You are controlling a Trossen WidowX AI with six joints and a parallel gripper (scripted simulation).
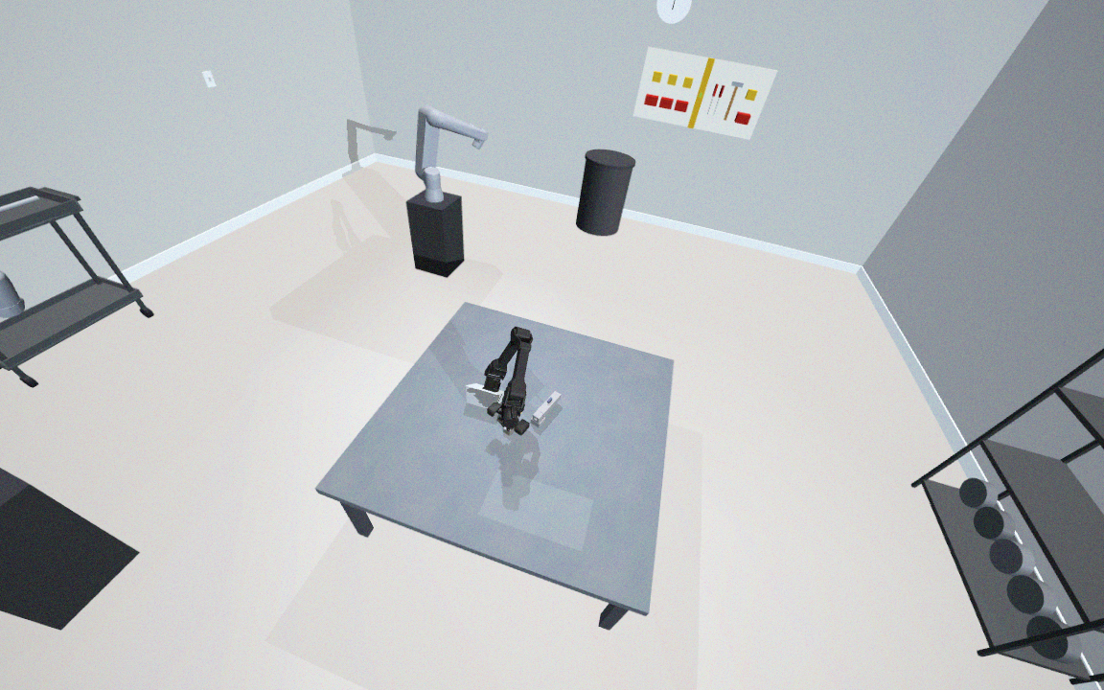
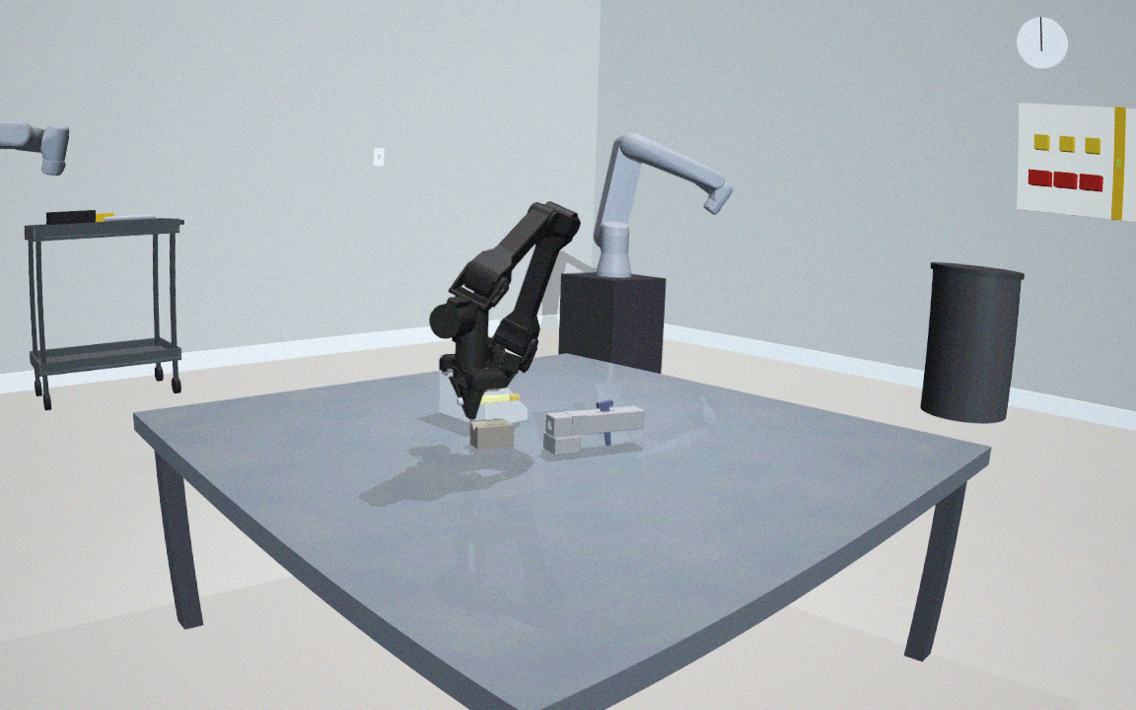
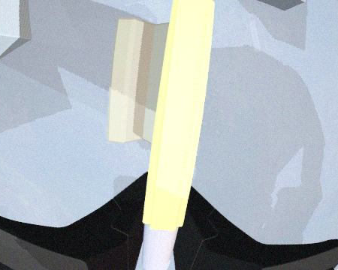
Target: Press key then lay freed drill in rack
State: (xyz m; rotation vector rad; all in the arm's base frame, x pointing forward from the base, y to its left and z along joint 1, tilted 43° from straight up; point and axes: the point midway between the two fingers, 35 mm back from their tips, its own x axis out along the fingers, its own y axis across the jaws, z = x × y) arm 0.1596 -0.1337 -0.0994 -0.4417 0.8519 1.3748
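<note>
Grey walls, pale floor [image 1: 221, 480] — wheeled cart [image 1: 110, 295] [image 2: 103, 227] left; dark bin [image 1: 603, 195] [image 2: 971, 344], probably lidded — clock [image 1: 674, 8] [image 2: 1041, 41].
</note>
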